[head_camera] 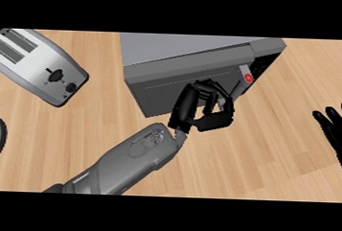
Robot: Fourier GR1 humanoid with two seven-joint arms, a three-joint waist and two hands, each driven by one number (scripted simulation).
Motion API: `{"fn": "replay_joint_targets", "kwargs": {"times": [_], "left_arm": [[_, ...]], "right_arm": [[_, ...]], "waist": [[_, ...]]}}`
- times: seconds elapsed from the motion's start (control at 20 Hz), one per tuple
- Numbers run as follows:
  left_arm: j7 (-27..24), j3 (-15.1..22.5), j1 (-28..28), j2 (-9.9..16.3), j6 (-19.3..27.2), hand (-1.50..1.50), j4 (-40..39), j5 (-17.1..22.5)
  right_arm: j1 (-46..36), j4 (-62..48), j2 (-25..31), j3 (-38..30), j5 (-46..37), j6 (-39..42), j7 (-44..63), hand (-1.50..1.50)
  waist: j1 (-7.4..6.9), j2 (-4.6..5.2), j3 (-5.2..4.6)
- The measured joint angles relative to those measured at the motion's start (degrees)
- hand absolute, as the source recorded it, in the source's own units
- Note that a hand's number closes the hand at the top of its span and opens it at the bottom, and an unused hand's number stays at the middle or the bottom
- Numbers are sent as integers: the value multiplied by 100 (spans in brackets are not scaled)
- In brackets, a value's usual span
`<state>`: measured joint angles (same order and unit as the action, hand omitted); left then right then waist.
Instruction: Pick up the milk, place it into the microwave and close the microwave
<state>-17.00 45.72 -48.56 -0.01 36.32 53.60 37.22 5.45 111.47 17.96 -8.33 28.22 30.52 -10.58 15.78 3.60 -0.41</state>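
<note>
Head view – left hand [202,109] curled against microwave [190,56] door, milk unseen

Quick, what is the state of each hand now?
Left hand: fingers curled against the microwave door, holding nothing visible.
Right hand: open, resting at right edge.

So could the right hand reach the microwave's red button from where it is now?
Probably yes: the right hand rests open at the right edge, with bare counter between it and the red button. The left hand sits further left, against the microwave.
</note>
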Motion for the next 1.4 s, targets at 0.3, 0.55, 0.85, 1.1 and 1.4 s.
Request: {"fn": "replay_joint_targets", "kwargs": {"times": [0.3,0.55,0.85,1.1,1.4], "left_arm": [[-436,-144,-51,-1,-36,150,-82,433],[-745,-148,-41,-1,-60,150,-128,698],[-1072,-119,-54,-2,-56,150,-196,918],[-1315,-79,-67,0,-36,150,-246,1067],[-1560,-47,-79,0,-43,150,-308,1225]], "right_arm": [[-110,117,121,-33,257,-9,194,-150],[-209,218,230,-80,447,-15,320,-150],[-318,303,354,-126,650,-35,469,-150],[-427,342,432,-174,834,-75,573,-150],[-487,379,527,-249,1023,-139,702,-150]], "waist": [[101,38,1],[152,39,9],[195,49,17],[223,58,22],[250,59,28]]}}
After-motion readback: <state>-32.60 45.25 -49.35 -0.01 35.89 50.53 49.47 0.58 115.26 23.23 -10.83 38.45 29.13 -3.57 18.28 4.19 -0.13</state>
